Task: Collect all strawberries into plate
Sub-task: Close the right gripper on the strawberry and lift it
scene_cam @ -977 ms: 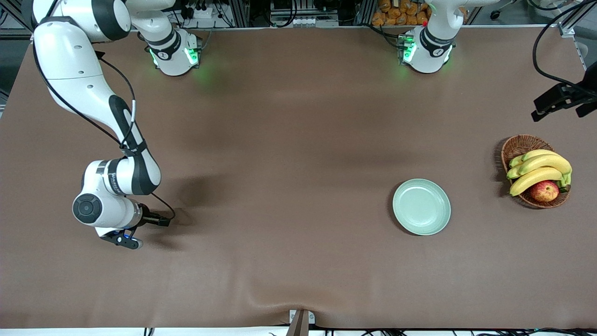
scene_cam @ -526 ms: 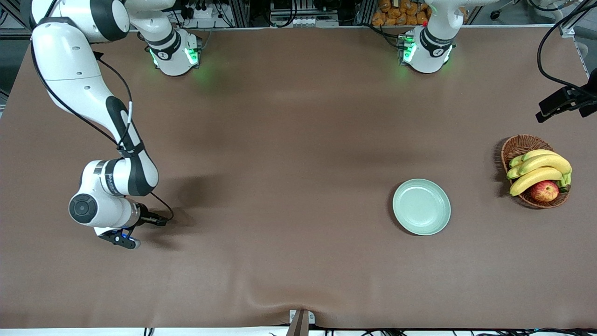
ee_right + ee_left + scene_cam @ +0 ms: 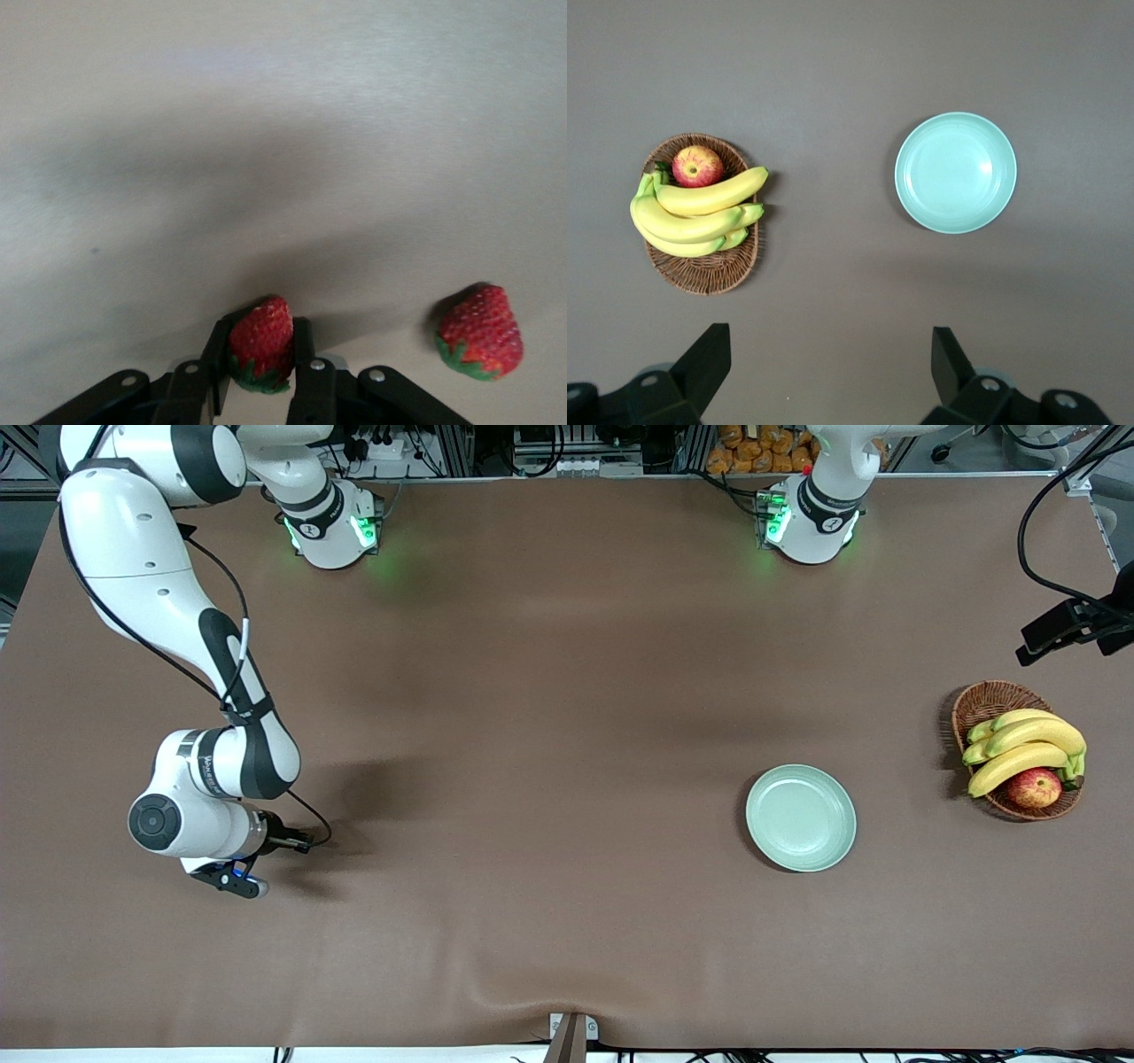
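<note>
My right gripper (image 3: 261,343) is down at the table toward the right arm's end, shut on a red strawberry (image 3: 262,335) with a green cap. A second strawberry (image 3: 479,331) lies on the cloth beside it, apart from the fingers. In the front view the right gripper (image 3: 232,880) and its wrist hide both berries. The mint-green plate (image 3: 801,817) sits bare toward the left arm's end. High above, my left gripper (image 3: 830,343) hangs open and holds nothing, looking down on the plate (image 3: 956,173).
A wicker basket (image 3: 985,701) with bananas (image 3: 1019,753) and an apple (image 3: 1034,787) stands beside the plate, closer to the left arm's end of the table. Brown cloth (image 3: 549,779) covers the table, with a fold at its front edge.
The right gripper's fingers have shut on the strawberry, and its wrist has shifted slightly toward the table's end. The left gripper stays open.
</note>
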